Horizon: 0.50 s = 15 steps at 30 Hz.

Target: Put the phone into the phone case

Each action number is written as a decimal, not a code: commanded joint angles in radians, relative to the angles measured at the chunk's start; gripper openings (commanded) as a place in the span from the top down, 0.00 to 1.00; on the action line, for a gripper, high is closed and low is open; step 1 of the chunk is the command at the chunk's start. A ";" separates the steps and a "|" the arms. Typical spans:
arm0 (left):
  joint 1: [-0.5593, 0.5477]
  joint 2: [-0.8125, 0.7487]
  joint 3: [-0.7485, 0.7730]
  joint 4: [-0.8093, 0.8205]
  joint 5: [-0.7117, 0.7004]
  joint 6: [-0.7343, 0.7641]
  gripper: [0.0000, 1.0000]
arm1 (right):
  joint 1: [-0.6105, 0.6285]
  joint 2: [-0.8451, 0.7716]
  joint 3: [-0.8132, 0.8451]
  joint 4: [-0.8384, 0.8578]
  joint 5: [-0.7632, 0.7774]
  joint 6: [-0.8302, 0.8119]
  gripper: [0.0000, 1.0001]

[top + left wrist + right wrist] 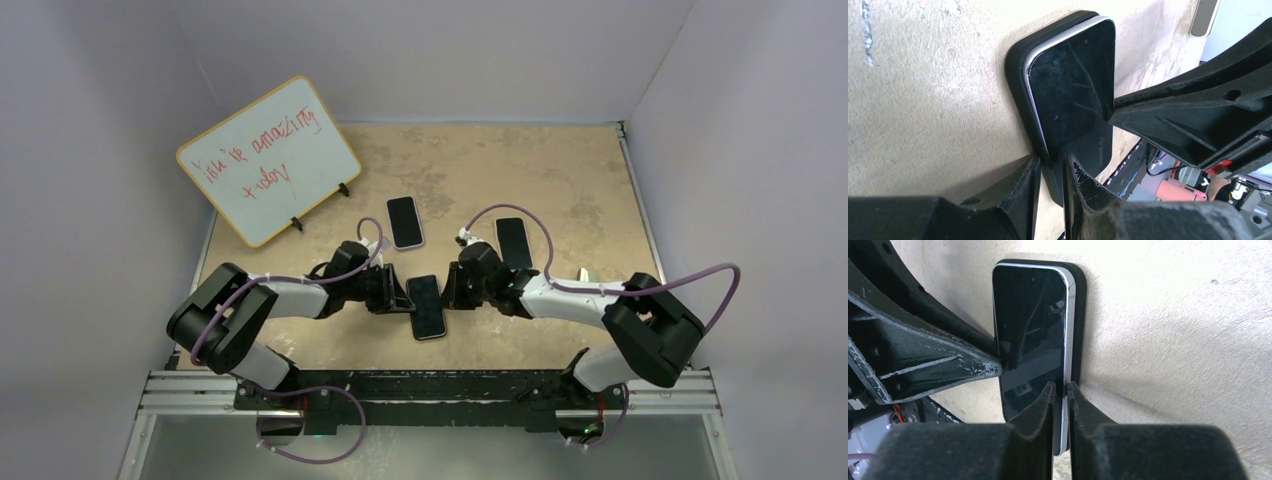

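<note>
A black phone with a silver edge lies on a black phone case between both grippers at the table's near middle. In the left wrist view the phone sits with its far end inside the case and its silver rim showing above the case wall. My left gripper is part open at the case's left side edge. In the right wrist view my right gripper is opening by the phone's silver side edge, with the case just behind it.
Two more dark phone-shaped slabs lie farther back, one at the centre and one to the right. A whiteboard with red writing leans at the back left. Grey walls close in three sides.
</note>
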 commanded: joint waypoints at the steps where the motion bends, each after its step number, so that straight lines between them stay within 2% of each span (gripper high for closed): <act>1: -0.021 -0.046 0.020 -0.070 -0.066 0.034 0.75 | 0.020 -0.066 -0.002 -0.031 0.031 0.023 0.80; 7: -0.004 -0.106 0.020 -0.096 -0.077 0.019 0.73 | -0.002 -0.177 -0.038 -0.014 0.043 0.060 0.56; 10: 0.015 -0.111 0.020 -0.089 -0.065 0.022 0.71 | -0.007 -0.181 -0.060 0.021 0.039 0.075 0.40; 15: 0.022 -0.077 0.028 -0.049 -0.024 0.027 0.68 | -0.012 -0.146 -0.085 0.088 0.001 0.090 0.24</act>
